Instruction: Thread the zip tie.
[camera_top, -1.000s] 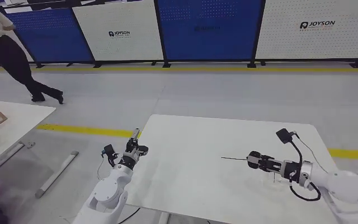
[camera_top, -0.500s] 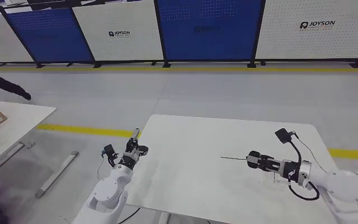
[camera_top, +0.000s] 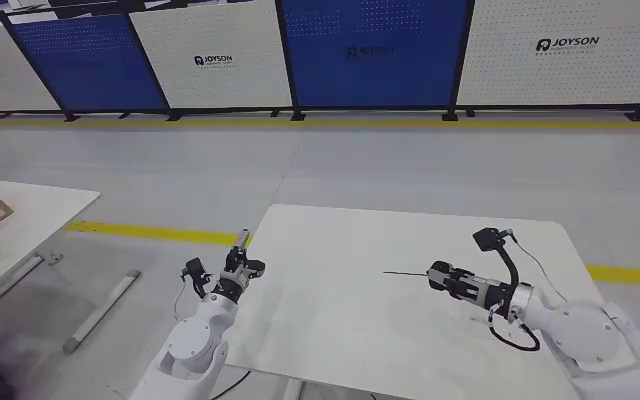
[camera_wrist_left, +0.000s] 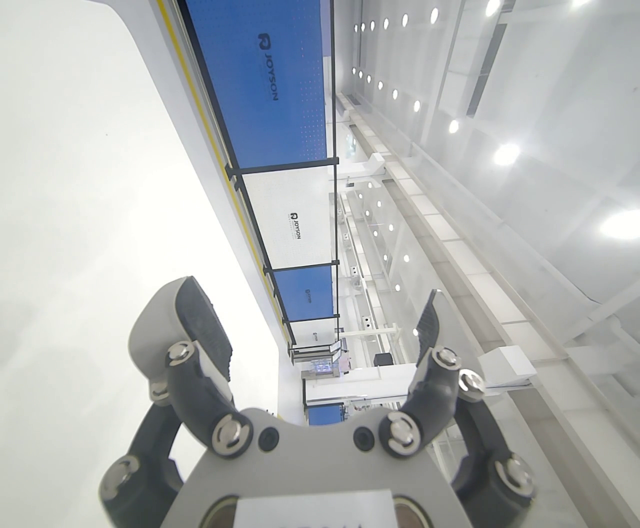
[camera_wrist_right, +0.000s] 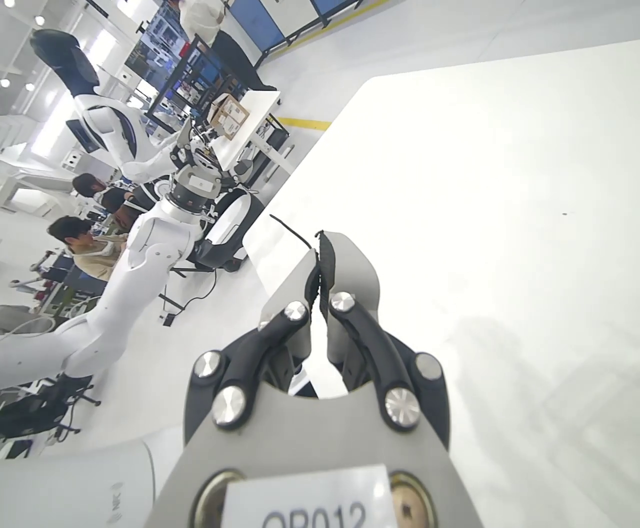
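Zip tie (camera_top: 405, 273) well inside table (camera_top: 330, 250) edges

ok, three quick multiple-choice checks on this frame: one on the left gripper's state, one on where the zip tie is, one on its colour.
1. What state is the left gripper in?
A) shut on something
B) shut, empty
C) open, nothing between its fingers

2. Where is the zip tie?
A) in the left gripper
B) in the right gripper, poking out past its fingertips
C) lying loose, untouched

3. What colour is the zip tie?
A) black
B) white
C) yellow

Answers:
1 C: the left wrist view shows its fingers spread wide with nothing between them.
2 B: the right wrist view shows the fingers pinched together on it.
3 A: it reads as a thin black strip against the white table.
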